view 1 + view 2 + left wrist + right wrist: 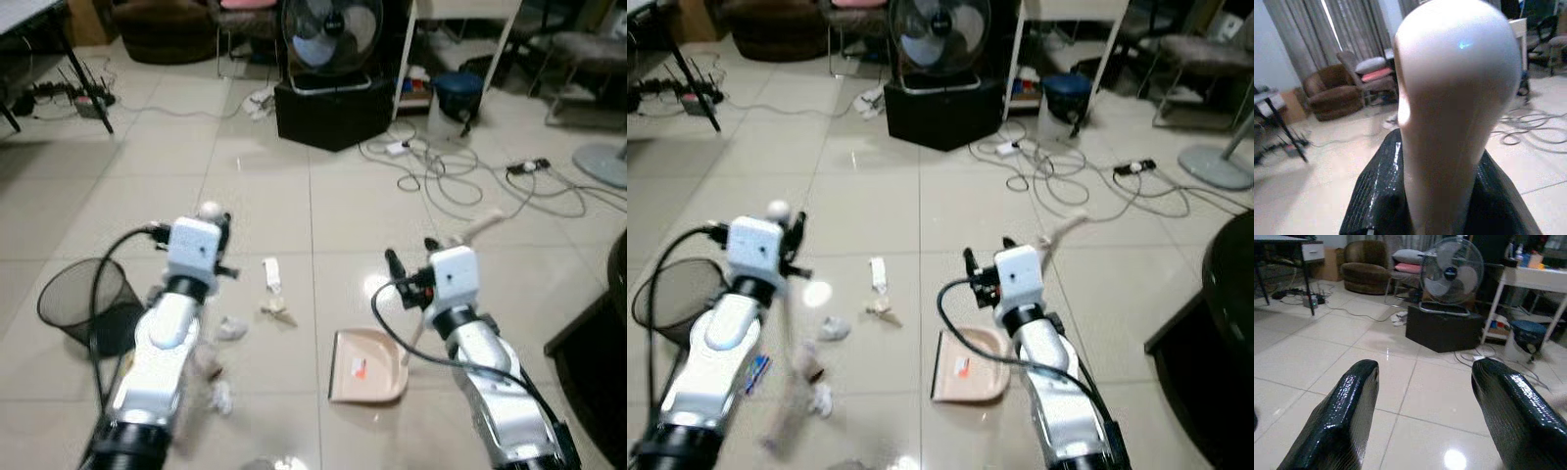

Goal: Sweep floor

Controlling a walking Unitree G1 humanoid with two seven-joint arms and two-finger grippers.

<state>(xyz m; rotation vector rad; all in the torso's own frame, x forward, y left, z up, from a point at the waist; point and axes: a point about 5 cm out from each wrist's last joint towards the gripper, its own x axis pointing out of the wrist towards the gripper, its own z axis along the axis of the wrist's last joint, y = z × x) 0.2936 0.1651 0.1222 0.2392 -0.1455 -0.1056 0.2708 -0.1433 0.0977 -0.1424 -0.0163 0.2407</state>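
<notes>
Glossy pale floor tiles point(245, 186); smooth shiny plastic broom handle point(1459, 112); matt beige plastic dustpan point(367, 367); black wire-mesh bin point(83, 304); crumpled paper scraps point(232, 328).

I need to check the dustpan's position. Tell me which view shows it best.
The left eye view: the dustpan lies whole on the tiles beside the right gripper. The right eye view shows it too, partly covered by that arm.

— Item one: what do we log as blurred?
— The broom handle point(789, 392) below the left hand point(1449, 205); we can't make out its bristles.
— Cut off?
— The dustpan point(367, 367) handle, behind the right arm.
</notes>
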